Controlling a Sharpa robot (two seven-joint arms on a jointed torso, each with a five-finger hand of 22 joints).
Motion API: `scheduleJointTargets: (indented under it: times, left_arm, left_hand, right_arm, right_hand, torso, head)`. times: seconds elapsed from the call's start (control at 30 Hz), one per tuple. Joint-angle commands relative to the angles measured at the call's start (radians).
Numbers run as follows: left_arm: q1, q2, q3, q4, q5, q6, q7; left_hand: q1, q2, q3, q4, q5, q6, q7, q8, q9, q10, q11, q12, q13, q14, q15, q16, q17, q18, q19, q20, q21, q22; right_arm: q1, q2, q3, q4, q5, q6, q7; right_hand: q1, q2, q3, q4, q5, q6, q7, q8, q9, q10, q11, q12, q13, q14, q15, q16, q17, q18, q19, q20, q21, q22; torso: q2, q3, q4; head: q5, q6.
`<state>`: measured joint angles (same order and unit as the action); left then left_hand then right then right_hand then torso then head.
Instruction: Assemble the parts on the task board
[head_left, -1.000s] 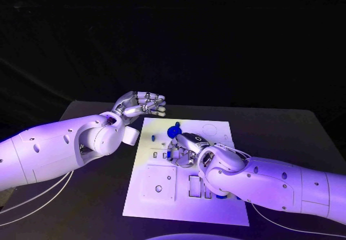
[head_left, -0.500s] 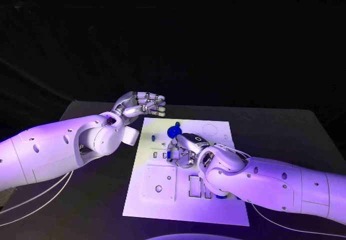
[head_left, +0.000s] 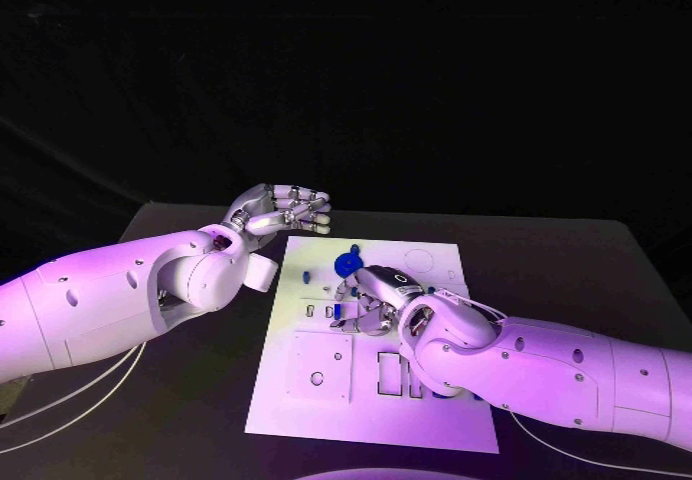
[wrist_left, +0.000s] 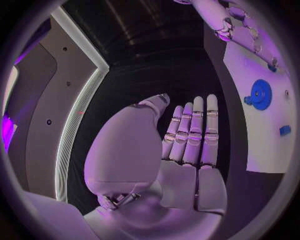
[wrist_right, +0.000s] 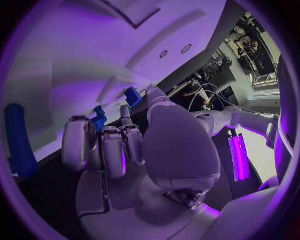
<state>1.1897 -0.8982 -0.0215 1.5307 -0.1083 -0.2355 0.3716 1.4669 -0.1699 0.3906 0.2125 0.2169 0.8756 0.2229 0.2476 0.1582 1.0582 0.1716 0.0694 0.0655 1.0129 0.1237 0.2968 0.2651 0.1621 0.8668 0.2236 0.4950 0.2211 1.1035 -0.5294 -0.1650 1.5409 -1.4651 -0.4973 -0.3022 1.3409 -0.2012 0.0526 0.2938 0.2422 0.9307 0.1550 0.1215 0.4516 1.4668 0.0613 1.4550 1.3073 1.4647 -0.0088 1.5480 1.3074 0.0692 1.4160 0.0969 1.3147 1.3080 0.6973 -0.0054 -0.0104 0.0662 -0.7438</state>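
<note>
Head view: right silver many-fingered hand down on the middle of the flat white task board, fingers curled toward its surface among the small blue parts by the central slots. Right wrist view: fingertips just beside a small blue block, another blue piece slightly beyond — whether anything is pinched cannot be told. Round blue gear-shaped part seated nearer the board's far edge, just past the right hand. Left silver many-fingered hand lifted off the board's far-left corner, over the black counter, fingers loosely curled, nothing held — clearly the farther hand from the small pieces. Judgement: next move belongs to the right hand, with the small block directly under its fingertips, toward the board's left edge from the palm.
</note>
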Motion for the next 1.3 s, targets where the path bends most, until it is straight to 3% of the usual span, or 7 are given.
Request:
scheduleJointTargets:
  times: [0.03, 0.2, 0.37, 0.47, 0.57, 0.9, 1.3]
  left_arm:
    - [0.001, 0.001, 0.001, -0.004, -0.021, 0.014, -0.012]
    - [0.001, -0.001, 0.001, -0.019, -0.099, 0.032, -0.078]
    - [0.002, -0.008, 0.001, -0.028, -0.225, 0.077, -0.201]
    - [0.005, -0.009, 0.001, -0.031, -0.333, 0.141, -0.317]
    - [0.016, 0.006, 0.001, -0.044, -0.475, 0.23, -0.465]
    - [0.047, 0.095, 0.001, -0.085, -0.808, 0.432, -0.753]
    - [0.073, 0.18, -0.009, -0.128, -0.945, 0.514, -0.857]
  left_hand:
    - [-0.007, 0.0, 0.005, -0.002, -0.006, -0.01, 0.012, -0.004, -0.001, -0.002, 0.005, -0.004, 0.001, -0.002, 0.001, -0.005, 0.001, 0.018, -0.004, -0.001, 0.004, 0.001]
    - [-0.045, -0.012, -0.013, 0.012, -0.009, -0.011, 0.006, -0.004, 0.0, 0.027, -0.007, 0.01, 0.008, 0.079, -0.019, 0.046, 0.035, 0.022, 0.049, -0.017, 0.054, 0.022]
    - [-0.113, -0.022, -0.067, 0.057, -0.009, -0.022, -0.02, 0.038, 0.02, 0.098, -0.044, 0.1, 0.049, 0.252, -0.072, 0.319, 0.202, 0.021, 0.176, -0.073, 0.222, 0.109]
    - [-0.153, 0.003, -0.121, 0.073, -0.004, -0.052, -0.054, 0.176, 0.087, 0.091, -0.085, 0.411, 0.252, 0.352, -0.107, 0.862, 0.682, 0.002, 0.249, -0.113, 0.526, 0.368]
    - [-0.185, 0.045, -0.122, 0.081, 0.001, -0.064, -0.079, 0.303, 0.146, 0.034, -0.107, 0.695, 0.438, 0.449, -0.126, 1.096, 0.966, -0.021, 0.292, -0.125, 0.707, 0.591]
    - [-0.305, 0.084, -0.139, 0.082, -0.002, -0.062, -0.128, 0.51, 0.257, 0.123, -0.151, 1.08, 0.77, 0.5, -0.164, 1.173, 1.077, -0.053, 0.378, -0.155, 0.842, 0.797]
    - [-0.378, 0.09, -0.181, 0.083, -0.015, -0.077, -0.139, 0.562, 0.31, 0.132, -0.16, 1.117, 0.804, 0.502, -0.173, 1.173, 1.076, -0.057, 0.391, -0.164, 0.856, 0.821]
  right_arm:
    - [0.006, -0.035, 0.003, 0.044, -0.004, -0.082, 0.042]
    - [0.052, -0.123, 0.007, 0.119, 0.097, -0.097, 0.138]
    - [0.113, -0.225, 0.008, 0.184, 0.243, -0.047, 0.211]
    - [0.152, -0.287, 0.009, 0.217, 0.322, -0.021, 0.232]
    - [0.184, -0.351, 0.009, 0.236, 0.377, 0.0, 0.245]
    - [0.222, -0.441, 0.008, 0.218, 0.443, 0.022, 0.23]
    - [0.227, -0.44, 0.008, 0.194, 0.449, 0.029, 0.203]
  right_hand:
    - [0.001, 0.01, -0.01, -0.002, 0.005, -0.007, -0.001, -0.004, 0.002, 0.013, 0.01, -0.001, 0.147, 0.085, 0.008, -0.001, 0.16, -0.002, 0.001, 0.008, -0.003, 0.04]
    - [0.014, 0.018, -0.017, -0.003, 0.006, -0.007, -0.001, -0.005, 0.002, 0.01, 0.009, -0.004, 0.144, 0.083, 0.008, -0.004, 0.147, 0.004, -0.011, 0.008, -0.024, 0.023]
    - [0.031, 0.028, -0.017, -0.005, 0.006, -0.005, -0.001, -0.004, 0.002, 0.009, 0.01, -0.005, 0.143, 0.08, 0.008, -0.006, 0.138, 0.008, -0.023, 0.008, -0.043, 0.008]
    - [0.03, 0.031, -0.019, -0.003, 0.005, -0.002, -0.002, -0.003, 0.003, 0.009, 0.009, -0.006, 0.142, 0.08, 0.008, -0.007, 0.136, 0.009, -0.025, 0.008, -0.046, 0.006]
    - [0.025, 0.036, -0.023, -0.002, 0.004, 0.002, -0.003, 0.0, 0.005, 0.008, 0.009, -0.006, 0.142, 0.08, 0.008, -0.007, 0.135, 0.008, -0.024, 0.008, -0.045, 0.008]
    - [0.015, 0.036, -0.035, -0.002, 0.003, 0.01, -0.005, 0.005, 0.007, -0.003, 0.007, -0.02, 0.128, 0.076, 0.006, -0.012, 0.119, 0.012, -0.032, 0.007, -0.061, -0.004]
    - [0.013, 0.036, -0.04, -0.002, 0.003, 0.011, -0.006, 0.006, 0.008, -0.005, 0.006, -0.023, 0.125, 0.076, 0.005, -0.012, 0.119, 0.012, -0.033, 0.006, -0.062, -0.004]
  torso:
    - [-0.004, 0.001, -0.0016]
    - [-0.011, 0.0012, -0.0036]
    - [-0.023, 0.0025, -0.009]
    - [-0.03, 0.0054, -0.0118]
    - [-0.038, 0.0079, -0.0085]
    - [-0.05, 0.0132, -0.0048]
    - [-0.046, 0.0135, -0.0048]
  head:
    - [0.001, 0.001]
    - [0.003, 0.003]
    - [0.01, 0.001]
    - [0.016, -0.007]
    - [0.01, -0.019]
    - [0.018, -0.028]
    - [0.022, -0.03]
